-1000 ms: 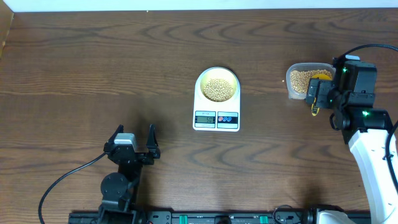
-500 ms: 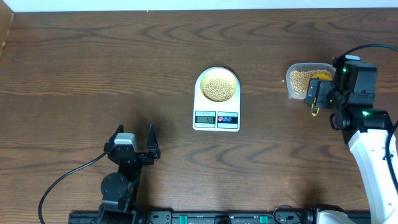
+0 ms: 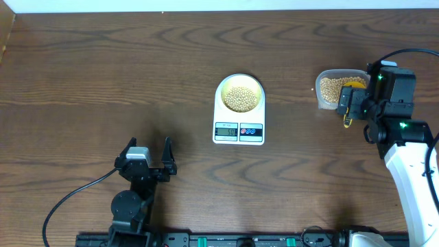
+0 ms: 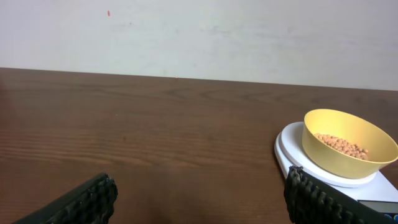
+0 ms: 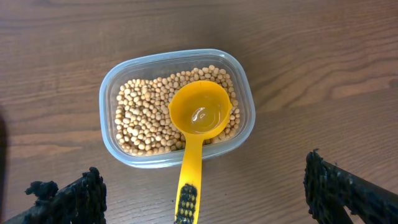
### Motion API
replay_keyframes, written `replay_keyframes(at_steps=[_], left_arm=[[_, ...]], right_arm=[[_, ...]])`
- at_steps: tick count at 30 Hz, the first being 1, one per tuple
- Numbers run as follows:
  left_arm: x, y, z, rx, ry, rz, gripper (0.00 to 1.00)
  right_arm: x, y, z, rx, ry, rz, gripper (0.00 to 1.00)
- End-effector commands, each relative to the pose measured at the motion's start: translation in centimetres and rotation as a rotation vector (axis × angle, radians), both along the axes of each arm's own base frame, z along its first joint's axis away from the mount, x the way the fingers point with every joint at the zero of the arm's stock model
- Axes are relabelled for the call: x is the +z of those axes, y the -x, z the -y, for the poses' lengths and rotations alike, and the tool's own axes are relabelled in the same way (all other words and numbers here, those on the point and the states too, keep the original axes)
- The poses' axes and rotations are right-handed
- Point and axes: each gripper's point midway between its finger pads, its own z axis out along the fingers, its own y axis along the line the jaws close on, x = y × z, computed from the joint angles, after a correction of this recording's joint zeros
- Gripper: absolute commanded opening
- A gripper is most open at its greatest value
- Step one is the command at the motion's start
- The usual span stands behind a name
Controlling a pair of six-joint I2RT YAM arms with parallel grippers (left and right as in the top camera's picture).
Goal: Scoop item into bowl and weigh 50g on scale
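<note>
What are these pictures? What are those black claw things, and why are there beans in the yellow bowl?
This is a robot with two arms at a brown table. One picture looks down from above. The other two come from small cameras on the arms' wrists, so the black bits at the bottom of those are the robot's own fingers. The left gripper is open and empty, near the robot's side of the table. The right gripper is open too, above a clear tub of beans. A yellow scoop lies in the tub, empty, and nobody holds it. In the middle a white scale carries a pale yellow bowl with some beans in it, to be weighed. Nothing is being held now.
</note>
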Motion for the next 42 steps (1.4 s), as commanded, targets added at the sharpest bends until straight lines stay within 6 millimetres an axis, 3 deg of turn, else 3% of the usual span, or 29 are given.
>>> replay_keyframes(at_steps=[1,42], left_arm=[[-1.70,0.10,-0.18,0.005,-0.025,-0.050,0.88],[-1.76,0.05,-0.92,0.036,-0.024,-0.053,0.89]], right_arm=[[0.49,0.05,-0.10,0.011,0.019,0.011,0.99],[0.49,0.05,-0.10,0.011,0.018,0.011,0.99]])
